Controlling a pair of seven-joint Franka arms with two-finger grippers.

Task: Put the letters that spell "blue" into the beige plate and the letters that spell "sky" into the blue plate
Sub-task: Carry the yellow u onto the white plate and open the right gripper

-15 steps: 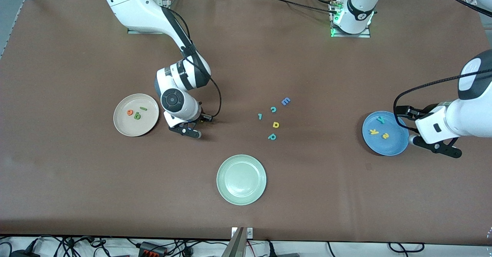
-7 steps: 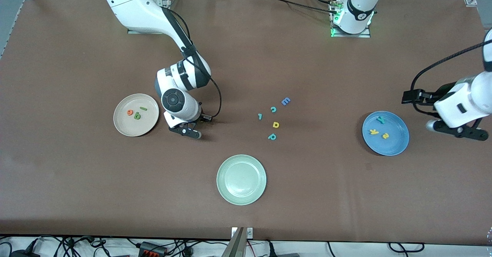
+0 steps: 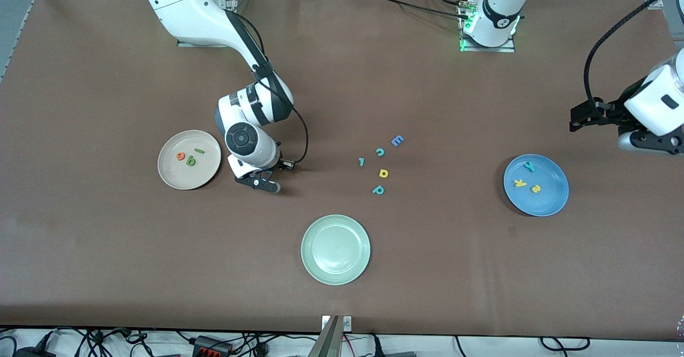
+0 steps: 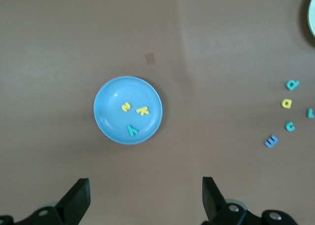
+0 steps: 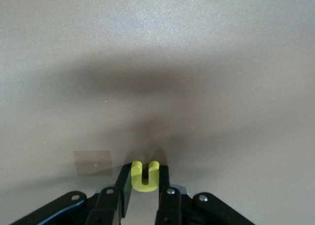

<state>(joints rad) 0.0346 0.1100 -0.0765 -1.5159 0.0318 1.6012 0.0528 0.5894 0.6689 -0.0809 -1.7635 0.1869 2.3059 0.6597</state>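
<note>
The right gripper [image 3: 262, 181] is down on the table beside the beige plate [image 3: 170, 178]. In the right wrist view its fingers [image 5: 165, 180] press both sides of the yellow u [image 5: 145, 176]. The plate holds the orange e [image 3: 181, 156], dark green b [image 3: 191, 160] and green l [image 3: 199, 150]. The blue plate [image 3: 553, 199] holds the yellow s [image 3: 535, 188], yellow k [image 3: 519, 183] and teal y [image 3: 529, 166]. The left gripper [image 3: 649, 142] hangs open and empty over bare table beside the blue plate [image 4: 106, 121].
A pale green plate [image 3: 335, 249] sits near the front camera. Mid-table lie loose letters: a blue E [image 3: 397, 141], a teal c [image 3: 380, 152], a small teal hooked letter [image 3: 362, 161], a yellow a [image 3: 383, 173] and a teal p [image 3: 378, 189].
The left arm has risen and drawn away from the blue plate toward its own end of the table. The right arm has stayed put while its fingers closed in.
</note>
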